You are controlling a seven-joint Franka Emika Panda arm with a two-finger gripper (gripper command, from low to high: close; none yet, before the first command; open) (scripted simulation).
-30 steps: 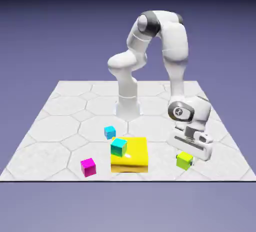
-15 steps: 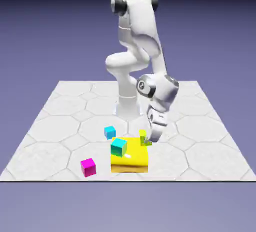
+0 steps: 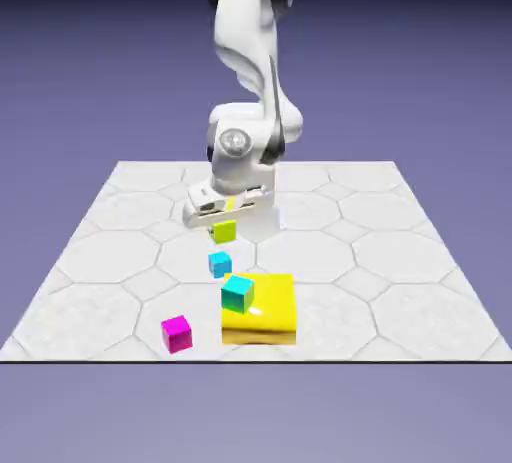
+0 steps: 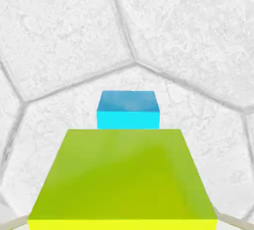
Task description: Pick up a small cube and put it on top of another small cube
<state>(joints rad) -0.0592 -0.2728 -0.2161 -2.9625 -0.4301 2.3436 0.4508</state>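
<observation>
The small lime yellow-green cube (image 3: 224,231) hangs level in the air, clear of the surface (image 3: 400,281), directly above the small sky-blue cube (image 3: 220,264), which sits flat on the surface; the two are apart, not touching

exterior: high, far, facing the whole surface (image 3: 400,251) | hand: close, looking down | shared: lime cube (image 3: 224,231) (image 4: 124,174), sky-blue cube (image 3: 220,264) (image 4: 128,110)

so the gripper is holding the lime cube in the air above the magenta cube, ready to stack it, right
Not the magenta one. The gripper holds the lime cube above the sky-blue cube, as the hand view shows. The magenta cube sits apart, nearer the table's front edge.
</observation>
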